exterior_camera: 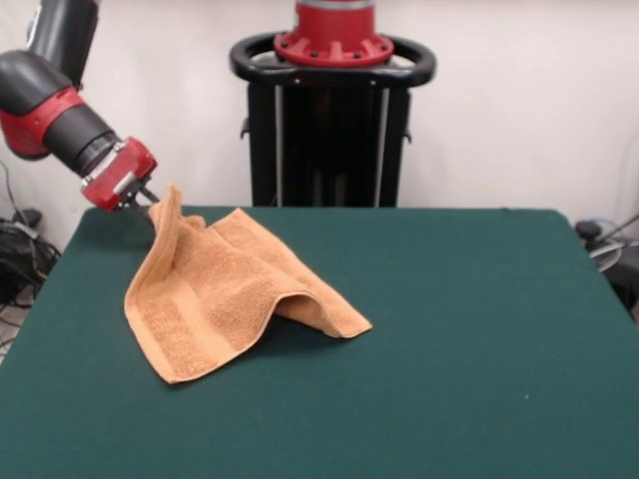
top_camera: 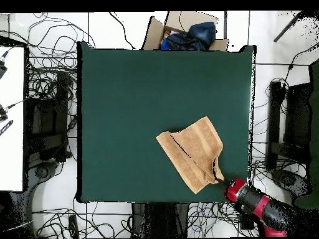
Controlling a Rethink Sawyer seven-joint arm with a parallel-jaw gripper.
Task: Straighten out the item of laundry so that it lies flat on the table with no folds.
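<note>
The orange-tan terry towel [exterior_camera: 235, 294] lies crumpled on the dark green table [exterior_camera: 449, 329], with one corner lifted and a raised fold running through it. My gripper [exterior_camera: 152, 203] is shut on that lifted corner at the table's far left in the front view. In the overhead view the towel [top_camera: 190, 152] sits near the table's bottom right, and my gripper [top_camera: 221, 180] holds its corner close to the table's [top_camera: 124, 106] bottom edge. A woven band shows along the towel's near edge in the front view.
The robot's black pedestal [exterior_camera: 332, 120] stands behind the table's far edge. A cardboard box with dark cloth [top_camera: 187, 32] sits beyond the table's top edge in the overhead view. Cables lie on the floor around the table.
</note>
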